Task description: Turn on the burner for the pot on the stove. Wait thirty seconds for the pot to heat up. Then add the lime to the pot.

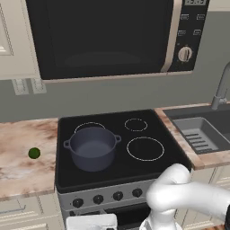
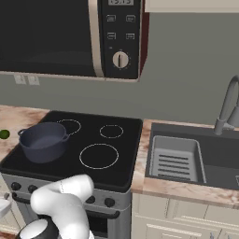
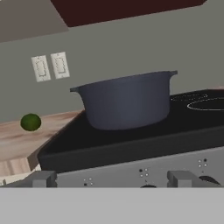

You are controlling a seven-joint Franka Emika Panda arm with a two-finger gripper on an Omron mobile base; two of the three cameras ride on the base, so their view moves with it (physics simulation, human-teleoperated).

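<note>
The dark grey-blue pot stands without a lid on the left side of the stove, a black glass cooktop with white rings. A row of black knobs runs along its grey steel front. The lime lies on the marble counter left of the stove. My gripper hangs low in front of the stove's steel front, level with it. It is open, with nothing between its fingertips.
A black microwave hangs above the stove. To the right are a sink and a faucet. Two wall switches sit behind the left counter. My arm's white elbow bends in front of the stove's right half.
</note>
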